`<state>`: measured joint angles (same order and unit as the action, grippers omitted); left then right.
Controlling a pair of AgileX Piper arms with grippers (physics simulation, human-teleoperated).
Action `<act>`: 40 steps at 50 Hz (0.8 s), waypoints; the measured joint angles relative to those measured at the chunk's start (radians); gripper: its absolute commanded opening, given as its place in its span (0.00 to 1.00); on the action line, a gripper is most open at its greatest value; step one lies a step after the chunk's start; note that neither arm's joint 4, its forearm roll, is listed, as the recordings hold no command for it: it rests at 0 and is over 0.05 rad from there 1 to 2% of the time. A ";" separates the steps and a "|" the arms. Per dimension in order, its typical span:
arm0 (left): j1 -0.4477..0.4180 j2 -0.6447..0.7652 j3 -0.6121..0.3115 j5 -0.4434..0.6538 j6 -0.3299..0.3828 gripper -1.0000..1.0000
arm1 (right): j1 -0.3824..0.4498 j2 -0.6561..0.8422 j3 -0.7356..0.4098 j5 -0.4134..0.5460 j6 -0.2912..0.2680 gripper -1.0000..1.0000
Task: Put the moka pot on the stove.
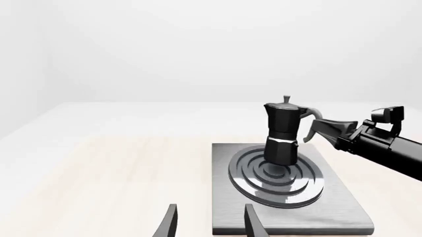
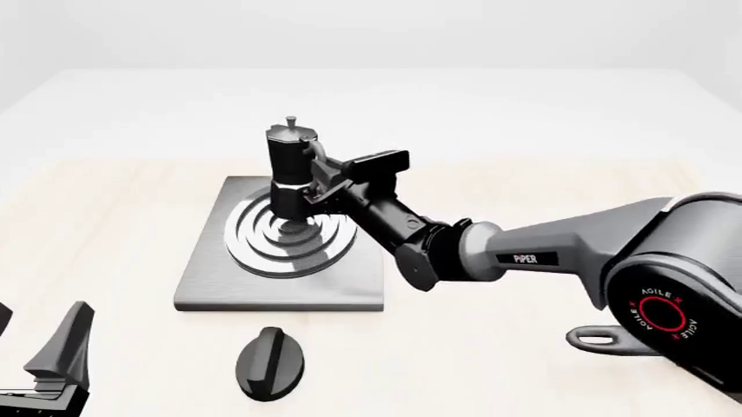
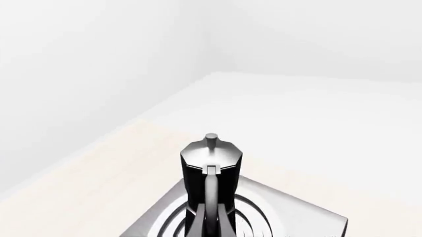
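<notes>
The left gripper point(image 2: 35, 347) waits near the stove's point(image 2: 221, 282) front left corner, fingers spread wide and empty. The moka pot point(image 2: 290, 178) is held upright just above the stove's burner rings point(image 2: 290, 239). To the pot's right, the right gripper point(image 2: 315, 182) sits at its handle, gripping it.

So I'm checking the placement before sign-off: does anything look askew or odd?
Nothing stands out, but the pot isn't set down yet. The black faceted moka pot is held upright just above the silver burner rings of the flat grey stove, roughly centred.
</notes>
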<state>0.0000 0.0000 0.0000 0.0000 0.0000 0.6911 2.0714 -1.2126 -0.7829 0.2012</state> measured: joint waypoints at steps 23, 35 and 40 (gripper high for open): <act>0.000 0.000 0.000 0.000 0.000 1.00 | -0.002 0.031 -0.015 -0.006 0.012 0.00; 0.000 0.000 0.000 0.000 0.000 1.00 | -0.002 0.045 -0.028 -0.001 0.015 0.00; 0.000 0.000 0.000 0.000 0.000 1.00 | -0.002 0.048 -0.032 0.001 0.015 0.00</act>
<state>0.0000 0.0000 0.0000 0.0000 0.0000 0.6894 2.1194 -1.2443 -0.7816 0.2160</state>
